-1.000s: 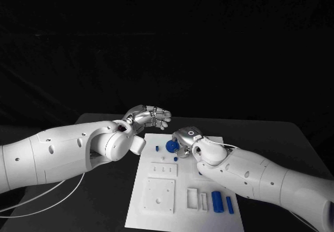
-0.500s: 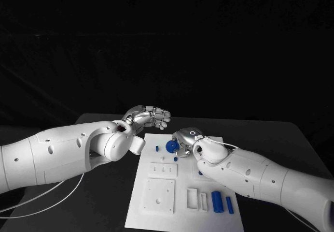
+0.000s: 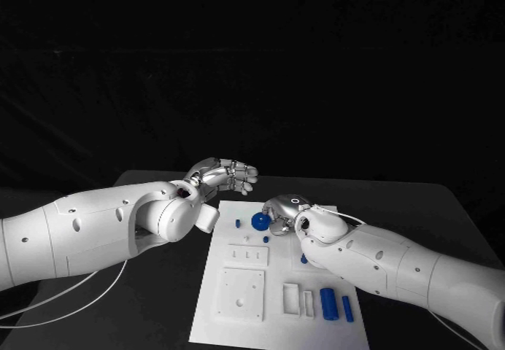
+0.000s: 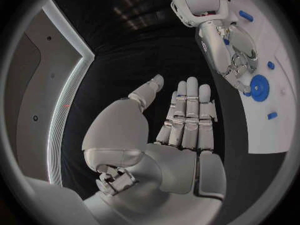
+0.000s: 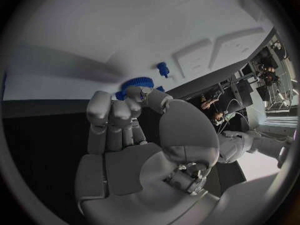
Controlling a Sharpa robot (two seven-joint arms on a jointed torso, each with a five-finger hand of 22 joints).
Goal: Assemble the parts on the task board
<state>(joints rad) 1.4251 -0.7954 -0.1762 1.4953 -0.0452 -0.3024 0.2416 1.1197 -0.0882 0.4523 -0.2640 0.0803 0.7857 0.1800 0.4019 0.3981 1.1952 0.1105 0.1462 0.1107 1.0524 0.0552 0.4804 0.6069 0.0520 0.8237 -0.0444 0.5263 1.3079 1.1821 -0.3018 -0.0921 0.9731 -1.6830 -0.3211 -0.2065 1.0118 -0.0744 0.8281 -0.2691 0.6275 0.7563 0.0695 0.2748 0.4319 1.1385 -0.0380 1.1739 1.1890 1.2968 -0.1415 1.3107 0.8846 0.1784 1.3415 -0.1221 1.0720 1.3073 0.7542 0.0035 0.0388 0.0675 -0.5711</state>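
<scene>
Near the far end of the white task board we see the right hand, its fingers at the edge of a blue toothed gear lying on the board surface. A small blue peg stands on the board just beside the gear. Beyond the board's far left corner we find the left hand above the black table, holding nothing, fingers straight and side by side. At the board's near end two blue cylindrical parts lie side by side.
</scene>
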